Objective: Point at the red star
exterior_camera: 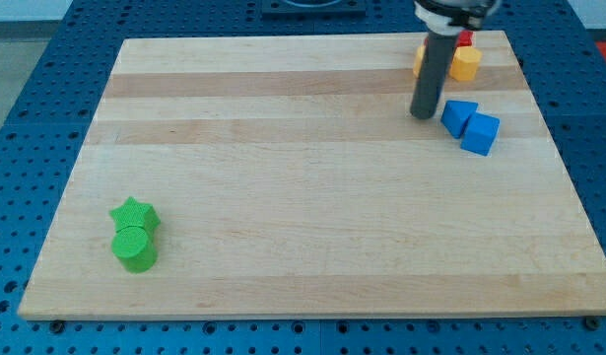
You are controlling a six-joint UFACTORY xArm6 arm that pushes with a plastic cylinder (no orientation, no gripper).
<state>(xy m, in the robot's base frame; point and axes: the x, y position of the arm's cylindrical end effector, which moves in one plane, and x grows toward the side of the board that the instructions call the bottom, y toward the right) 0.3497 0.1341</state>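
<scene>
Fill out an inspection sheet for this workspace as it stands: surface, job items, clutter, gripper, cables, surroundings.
Surface: pale wooden board, flat, bare in the middle.
Job's things: red block at the view's top right, mostly hidden behind the rod; star shape cannot be confirmed.
Clutter: yellow blocks beside the red one; blue blocks just below them, touching; green star touching a green cylinder at the view's lower left.
Gripper: none fitted; my tip rests just left of the blue blocks, below the red block.
Cables: nothing seen.
Surroundings: blue perforated table around the board.
</scene>
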